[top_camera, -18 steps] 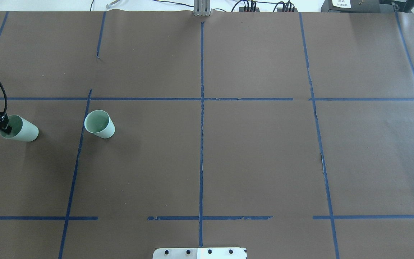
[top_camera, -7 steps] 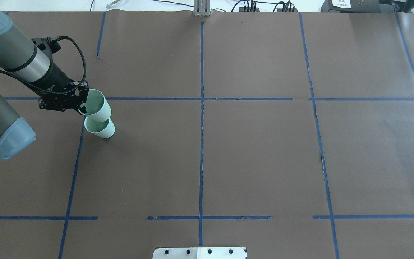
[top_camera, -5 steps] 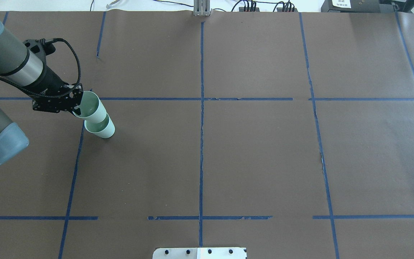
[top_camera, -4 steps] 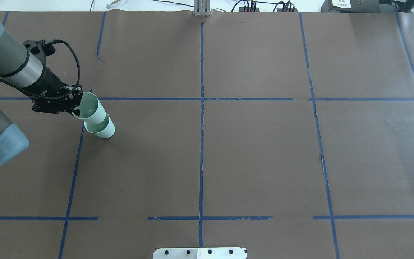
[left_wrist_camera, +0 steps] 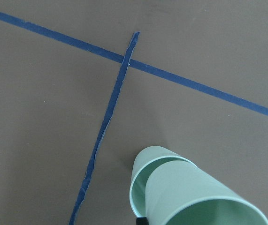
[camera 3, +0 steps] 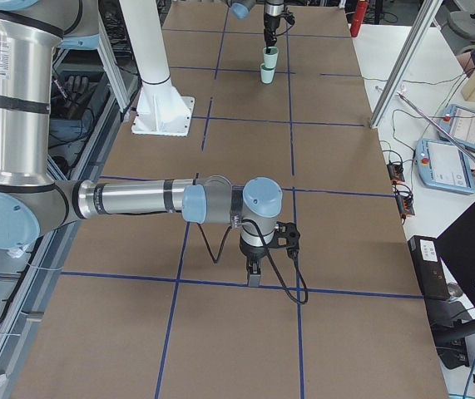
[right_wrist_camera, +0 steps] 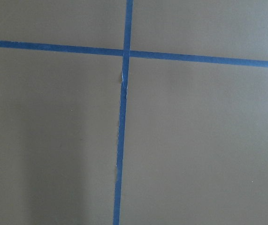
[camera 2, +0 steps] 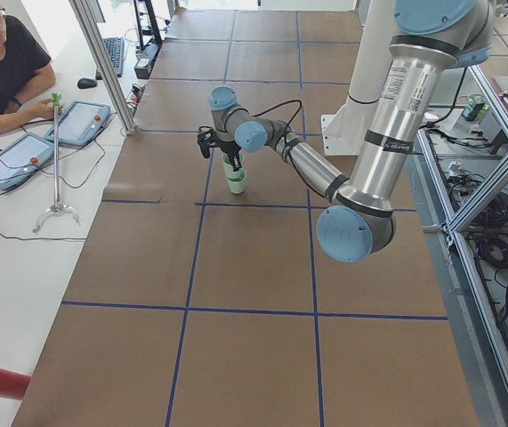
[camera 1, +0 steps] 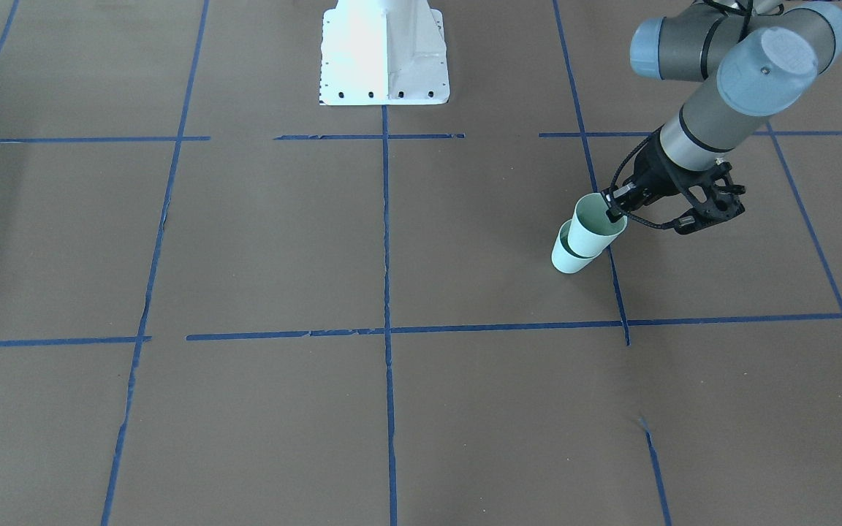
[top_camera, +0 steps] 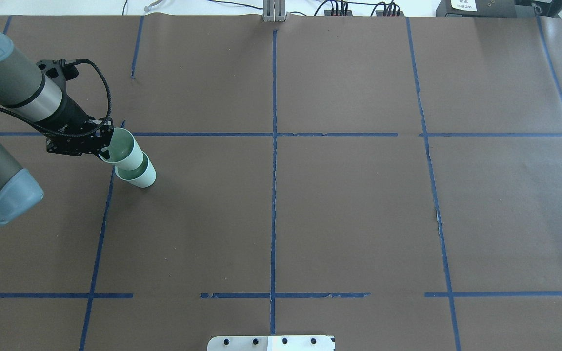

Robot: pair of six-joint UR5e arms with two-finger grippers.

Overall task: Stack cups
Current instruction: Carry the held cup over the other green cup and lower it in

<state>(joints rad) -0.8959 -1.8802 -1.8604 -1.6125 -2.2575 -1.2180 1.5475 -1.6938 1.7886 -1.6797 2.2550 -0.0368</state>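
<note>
Two pale mint-green cups stand on the left part of the table. The lower cup [top_camera: 143,177] [camera 1: 566,260] stands upright on the brown paper. The upper cup [top_camera: 127,150] [camera 1: 590,228] is tilted, with its base inside the lower cup's mouth. My left gripper [top_camera: 107,146] [camera 1: 617,212] is shut on the upper cup's rim. In the left wrist view the upper cup [left_wrist_camera: 204,197] sits in the lower cup [left_wrist_camera: 138,171]. My right gripper [camera 3: 254,274] shows only in the exterior right view, low over the table; I cannot tell whether it is open or shut.
Blue tape lines [top_camera: 273,146] divide the brown paper into squares. The white robot base plate [camera 1: 384,58] is at the robot's edge of the table. An operator [camera 2: 4,62] sits past the far side with tablets [camera 2: 18,156]. The right wrist view shows only paper and tape.
My left gripper carried its cup from the far left edge over to the standing cup and lowered its base into it. In the last half second it hardly moved.
</note>
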